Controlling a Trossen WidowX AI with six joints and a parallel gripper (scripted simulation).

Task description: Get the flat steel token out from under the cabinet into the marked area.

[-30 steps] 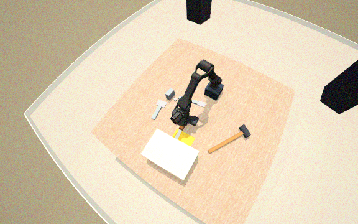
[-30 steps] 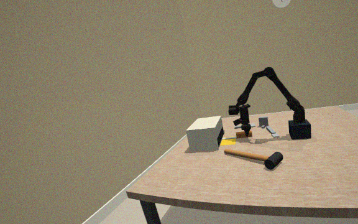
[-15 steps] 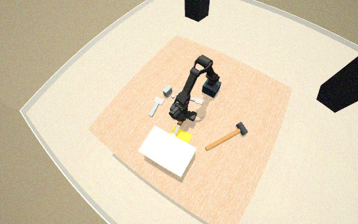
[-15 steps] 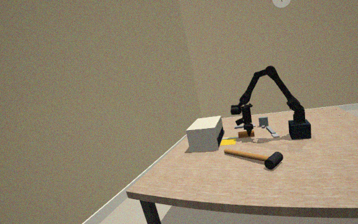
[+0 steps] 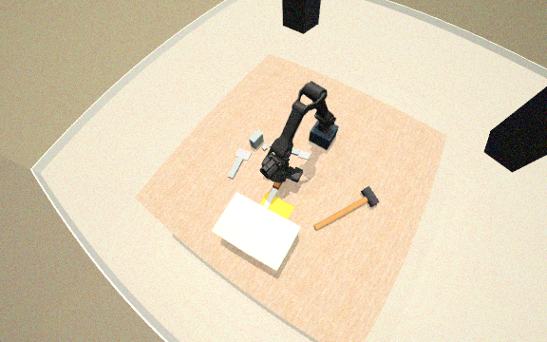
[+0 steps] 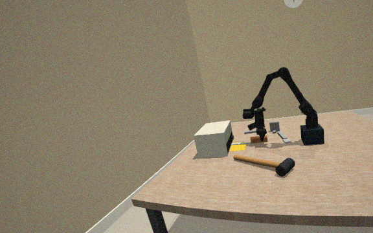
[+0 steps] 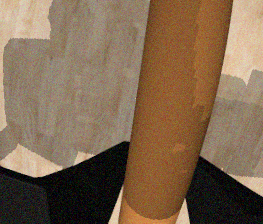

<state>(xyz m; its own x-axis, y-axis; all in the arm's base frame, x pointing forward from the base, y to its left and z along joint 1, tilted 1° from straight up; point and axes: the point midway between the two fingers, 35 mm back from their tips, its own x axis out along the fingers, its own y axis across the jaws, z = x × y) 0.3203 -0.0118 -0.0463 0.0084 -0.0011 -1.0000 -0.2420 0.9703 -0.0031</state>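
Note:
My gripper (image 5: 279, 181) (image 6: 262, 138) (image 7: 158, 153) is shut on the brown handle (image 5: 277, 185) (image 6: 255, 140) (image 7: 177, 75) of a tool, low over the table. Its thin steel blade (image 5: 272, 194) (image 6: 244, 143) points over the yellow marked area (image 5: 281, 208) (image 6: 238, 147) toward the white cabinet (image 5: 256, 230) (image 6: 210, 145). In the top view the cabinet top hides what lies past the visible blade, so I cannot tell whether its tip is under the cabinet. The blade is out of the wrist view. The token cannot be made out in any view.
A mallet (image 5: 342, 214) (image 6: 258, 161) with a black head lies to one side of the marked area. A grey T-shaped tool (image 5: 236, 166), a grey block (image 5: 255, 140) (image 6: 274, 126) and another flat grey tool (image 5: 304, 155) (image 6: 283, 136) lie on the arm's side of the cabinet.

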